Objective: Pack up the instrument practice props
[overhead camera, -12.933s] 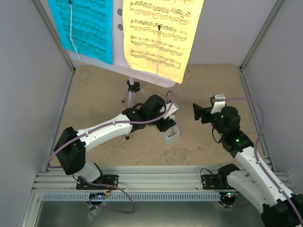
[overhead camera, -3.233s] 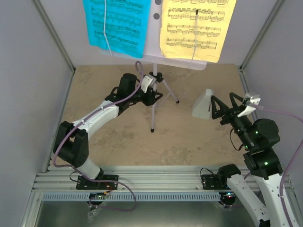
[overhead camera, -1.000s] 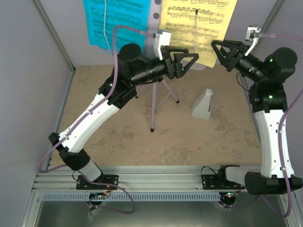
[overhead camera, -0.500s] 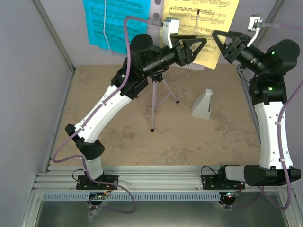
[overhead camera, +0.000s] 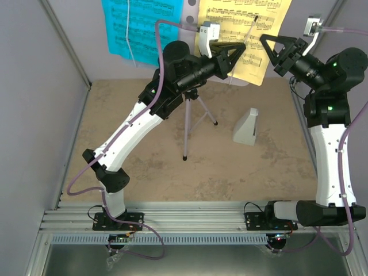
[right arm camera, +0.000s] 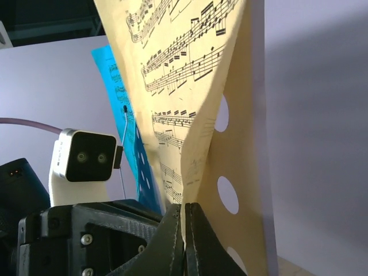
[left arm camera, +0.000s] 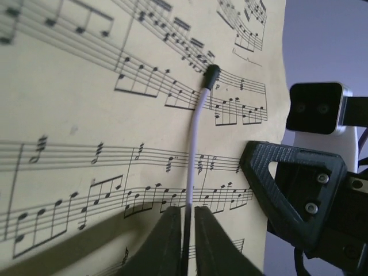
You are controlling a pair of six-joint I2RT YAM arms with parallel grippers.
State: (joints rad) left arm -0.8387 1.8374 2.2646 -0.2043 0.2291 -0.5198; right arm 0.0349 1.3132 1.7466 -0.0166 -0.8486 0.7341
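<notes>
The white perforated music stand (right arm camera: 244,172) rises on its thin tripod (overhead camera: 186,123) at the back, with the cyan sheet (overhead camera: 141,26) on its left and the yellow sheet (overhead camera: 241,17) on its right. My left gripper (overhead camera: 241,50) is shut on the stand's thin white page-holder wire (left arm camera: 197,123), which lies across the yellow sheet (left arm camera: 86,115). My right gripper (overhead camera: 265,41) is shut on the yellow sheet's right edge (right arm camera: 198,144), which bows away from the stand. The grey pyramid metronome (overhead camera: 246,126) sits on the floor below.
Grey side walls close in the sandy floor (overhead camera: 144,161) left and right. An aluminium rail (overhead camera: 190,221) with both arm bases runs along the near edge. The two grippers sit a few centimetres apart in front of the stand.
Both grippers have closed, the left on the holder wire and the right on the yellow sheet's edge. The wire's black tip has swung right, off vertical.
</notes>
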